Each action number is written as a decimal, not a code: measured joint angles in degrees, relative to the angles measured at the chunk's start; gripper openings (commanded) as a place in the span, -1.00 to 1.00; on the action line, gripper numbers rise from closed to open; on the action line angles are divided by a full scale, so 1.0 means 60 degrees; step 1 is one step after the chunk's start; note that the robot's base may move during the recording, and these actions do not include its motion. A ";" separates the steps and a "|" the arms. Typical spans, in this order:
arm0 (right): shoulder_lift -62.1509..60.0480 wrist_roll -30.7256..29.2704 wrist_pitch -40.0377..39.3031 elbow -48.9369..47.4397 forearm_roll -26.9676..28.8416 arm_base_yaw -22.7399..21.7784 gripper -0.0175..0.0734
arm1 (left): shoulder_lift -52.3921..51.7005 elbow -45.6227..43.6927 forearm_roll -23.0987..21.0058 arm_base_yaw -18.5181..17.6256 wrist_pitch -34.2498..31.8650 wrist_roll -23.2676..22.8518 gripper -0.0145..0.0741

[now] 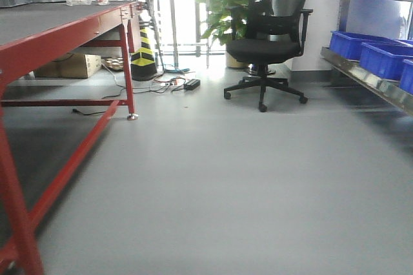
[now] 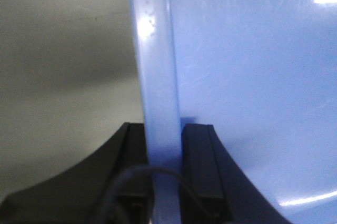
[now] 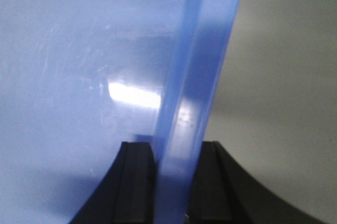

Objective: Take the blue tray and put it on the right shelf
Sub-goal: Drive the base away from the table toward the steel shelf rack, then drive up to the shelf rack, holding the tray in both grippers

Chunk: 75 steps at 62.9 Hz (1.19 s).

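Black fingers of the left gripper (image 2: 164, 129) are seen closest, pinched narrow on a rim of the blue tray (image 2: 253, 77). The tray body spreads to the right of that rim. In the right wrist view the mirror case is shown: the right gripper (image 3: 174, 148) is closed narrow on a rim, with the tray body (image 3: 79, 77) spreading left. The tray is therefore judged to be carried between the two grippers by opposite edges, its span running left to right across the robot. Which axis is the long one cannot be told.

Key relation: the right shelf (image 1: 361, 76) lies ahead and to the right, along the right edge of the front view, with its steel lip receding toward the wall. The right arm is judged nearer to it. A turn or swing to the right is expected to be needed, and both grips must be kept matched or the tray could twist.

Dark-blue bins (image 1: 387, 59) are seen on that shelf, so a free stretch has to be found. None is confirmed from here.

Only the front view shows the shelf, the red-framed surface (image 1: 64, 33) on the left and the office chair (image 1: 268, 36). The tray and grippers are absent from it. Grip contact is shown only in the wrist views.
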 measured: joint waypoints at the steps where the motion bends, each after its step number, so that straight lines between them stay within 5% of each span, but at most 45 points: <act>1: 0.0000 0.0000 0.0000 0.0000 0.0000 0.0000 -0.49 | 0.0000 0.0000 0.0000 0.0000 0.0000 0.0000 -0.78; 75: 0.0000 -0.0035 -0.0016 0.0000 -0.0014 0.0000 -0.49 | 0.0086 0.0000 -0.0055 0.0019 0.0046 0.0000 -0.78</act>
